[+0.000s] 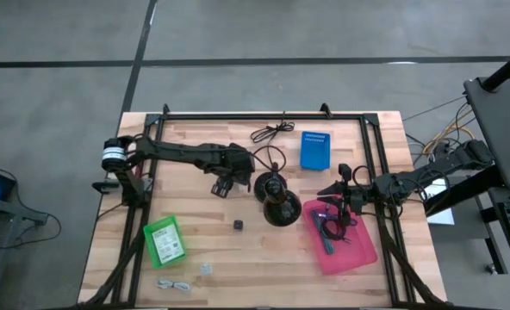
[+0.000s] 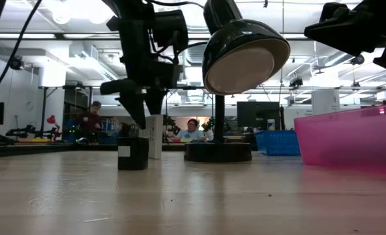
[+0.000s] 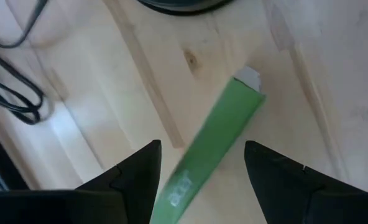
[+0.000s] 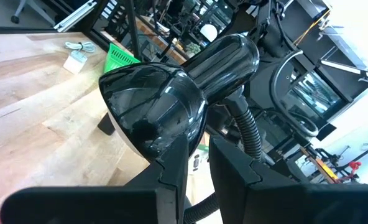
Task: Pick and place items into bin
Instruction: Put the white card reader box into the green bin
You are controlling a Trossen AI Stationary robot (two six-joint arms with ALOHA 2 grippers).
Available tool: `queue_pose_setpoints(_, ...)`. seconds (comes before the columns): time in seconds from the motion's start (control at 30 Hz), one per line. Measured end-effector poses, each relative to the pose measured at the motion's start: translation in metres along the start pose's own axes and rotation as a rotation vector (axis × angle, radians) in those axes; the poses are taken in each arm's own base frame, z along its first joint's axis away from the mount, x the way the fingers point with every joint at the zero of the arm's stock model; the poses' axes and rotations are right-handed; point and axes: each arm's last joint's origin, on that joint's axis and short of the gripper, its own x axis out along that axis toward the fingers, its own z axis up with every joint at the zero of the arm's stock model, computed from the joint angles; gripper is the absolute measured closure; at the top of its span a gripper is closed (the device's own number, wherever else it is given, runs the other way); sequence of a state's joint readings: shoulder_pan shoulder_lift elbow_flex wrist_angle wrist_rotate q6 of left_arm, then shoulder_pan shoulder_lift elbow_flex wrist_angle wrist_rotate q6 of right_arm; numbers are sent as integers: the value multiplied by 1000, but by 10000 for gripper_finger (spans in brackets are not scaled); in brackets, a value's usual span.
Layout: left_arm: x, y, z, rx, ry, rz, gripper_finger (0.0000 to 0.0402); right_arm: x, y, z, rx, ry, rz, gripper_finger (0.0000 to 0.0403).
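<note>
My left gripper (image 1: 223, 185) hangs open over the table's middle. Its fingers stand on either side of a slim green and white packet (image 3: 215, 137) without touching it. The packet (image 2: 155, 136) stands on its lower edge on the wood, seen edge-on in the left wrist view. A tiny black cube (image 1: 238, 225) sits on the table nearer the near edge. My right gripper (image 1: 331, 191) hovers above the far end of the pink bin (image 1: 358, 254), pointing at the black lamp (image 4: 171, 106), with a narrow gap between its fingers. Pens and a dark cable lie in the bin.
The black round-based lamp (image 1: 278, 205) stands between the two grippers. A blue bin (image 1: 314, 149) and a coiled black cable (image 1: 272, 132) lie toward the far edge. A green basket (image 1: 164, 241), a white cable (image 1: 176, 284) and a clear bit (image 1: 206, 269) lie near the near-left corner.
</note>
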State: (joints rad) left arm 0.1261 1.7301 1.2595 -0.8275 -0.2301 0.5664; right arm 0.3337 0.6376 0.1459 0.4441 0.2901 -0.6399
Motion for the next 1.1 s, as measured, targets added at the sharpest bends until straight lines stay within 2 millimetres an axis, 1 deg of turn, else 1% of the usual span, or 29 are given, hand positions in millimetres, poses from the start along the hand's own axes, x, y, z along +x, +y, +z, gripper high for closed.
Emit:
queue_pose_setpoints(0.33, -1, 1, -1, -2, 5, 13, 187, 0, 0, 0, -1, 1, 0, 349)
queue_pose_setpoints(0.53, -1, 1, -4, 44, 46, 23, 187, 0, 0, 0, -1, 2, 0, 349)
queue_pose_setpoints(1.1, 0, 3, -5, 47, 54, 41, 187, 0, 0, 0, -17, 4, 2, 349)
